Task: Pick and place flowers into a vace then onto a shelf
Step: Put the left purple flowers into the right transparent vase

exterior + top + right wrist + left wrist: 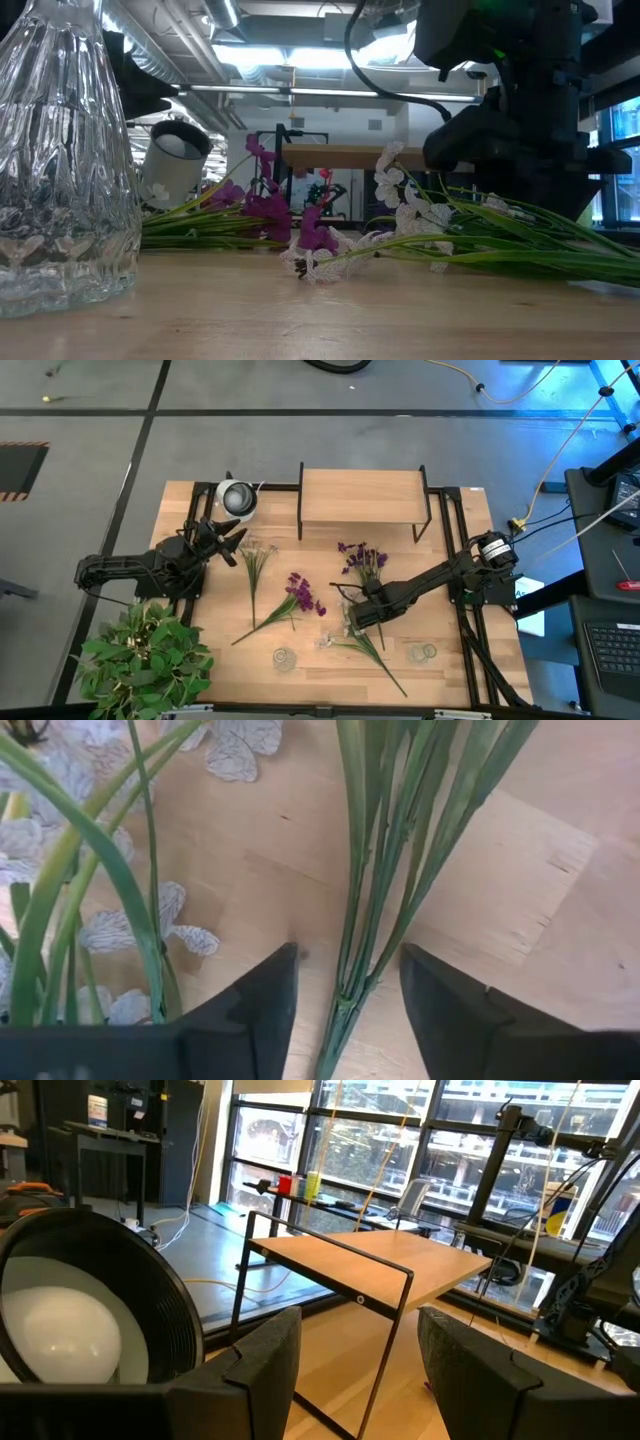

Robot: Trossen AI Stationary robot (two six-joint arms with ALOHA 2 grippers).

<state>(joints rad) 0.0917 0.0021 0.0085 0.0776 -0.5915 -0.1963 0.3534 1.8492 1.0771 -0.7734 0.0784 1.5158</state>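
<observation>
Light wood covers the desk (pixel 440 670), which stands on a grey floor. At its far edge sits the shelf (pixel 360 495), a narrow board on a black frame. Flowers lie flat in loose bunches: a pale bunch (pixel 256 560) nearest the left arm, a purple one (pixel 300 595) in the middle, another purple one (pixel 362 560) just before the shelf, and a white-blossomed stem (pixel 372 652) near the front edge. The right end effector (pixel 345 995) is down at the desk with its fingers (pixel 262 1005) partly apart on either side of a bundle of green stems (pixel 385 870), not yet pinching them. The left end effector (pixel 360 1360) waits partly open and empty beside a round lamp (pixel 237 498). A clear vase (pixel 60 160) and a leafy plant (pixel 145 655) stand near the front.
</observation>
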